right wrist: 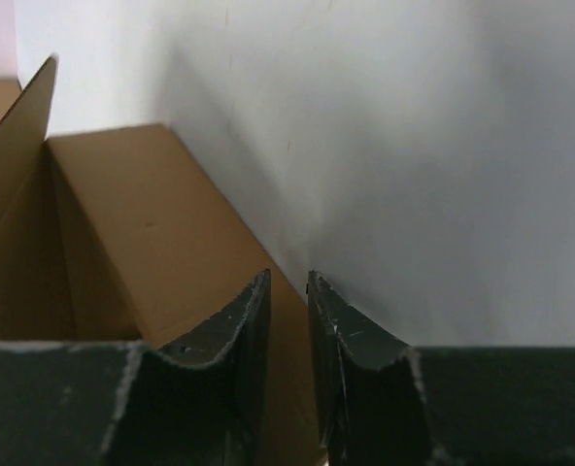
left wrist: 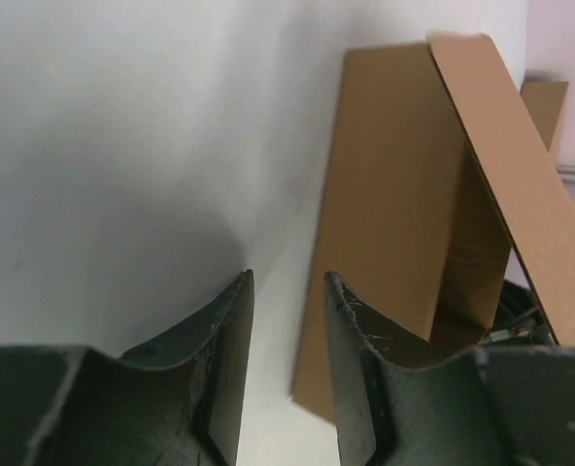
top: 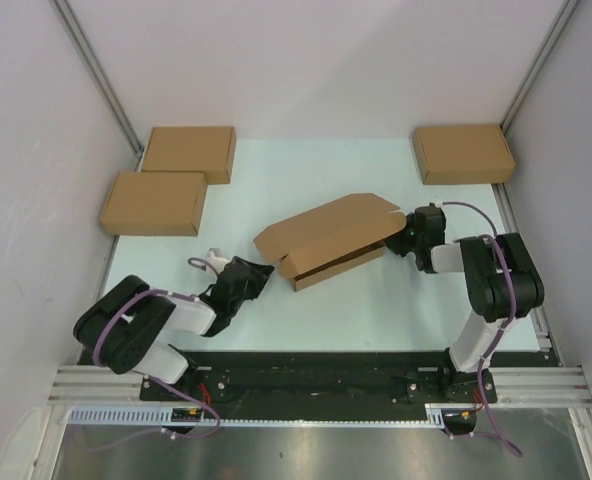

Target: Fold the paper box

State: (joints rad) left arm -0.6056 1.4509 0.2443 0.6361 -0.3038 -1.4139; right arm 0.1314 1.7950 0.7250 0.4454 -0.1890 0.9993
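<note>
You have the paper box lying on the worktop between your two claws, its long body slanted and its lid flap raised partway over the tray. Your left claw sits low, just beside the box's end. In its own camera, its fingers stand spread with bare worktop and an edge of the box in the gap between them. The box lies ahead of that claw and to the right, with its lid tilted up. You cannot tell from here whether the right-hand finger touches the cardboard. Your right claw is up against the opposite end of the box. Through its camera the fingers stand close together with a narrow slit between them and cardboard showing in the slit. From that claw the box lies ahead and to the left, its edge running under the left-hand finger, with one flap standing up at the far left. Well beyond your left claw lie the nearer brown box and the farther brown box, which touch each other. The third brown box lies well beyond your right claw.
</note>
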